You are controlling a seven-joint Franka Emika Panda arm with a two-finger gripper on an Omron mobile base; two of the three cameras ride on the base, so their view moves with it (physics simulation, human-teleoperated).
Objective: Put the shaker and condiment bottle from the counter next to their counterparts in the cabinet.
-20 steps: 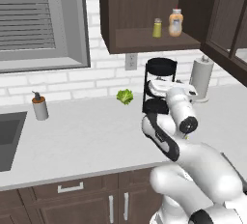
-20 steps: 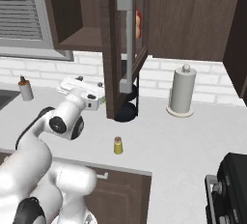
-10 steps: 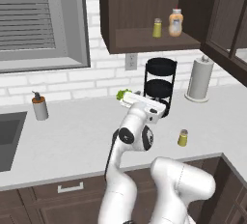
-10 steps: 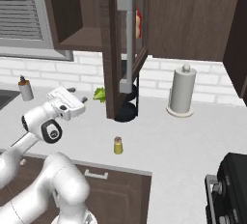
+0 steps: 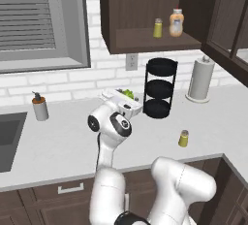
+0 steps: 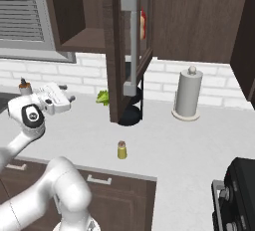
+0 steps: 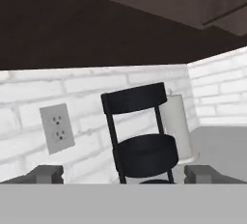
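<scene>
With the jaws spread wide and empty, the gripper [image 5: 130, 104] is best lowered squarely over the upright shaker [image 5: 183, 138] on the desk [image 5: 58, 146].

- One shaker [image 5: 183, 138] stands alone on the surface [image 5: 58, 146], near the front edge.
- Behind it, the tiered rack [image 5: 160, 88] sits against the wall, paper towel roll [image 5: 200, 78] to its right.
- Up in the cabinet [image 5: 145, 10], a second shaker [image 5: 158, 27] stands just left of the condiment bottle [image 5: 176, 23].
</scene>
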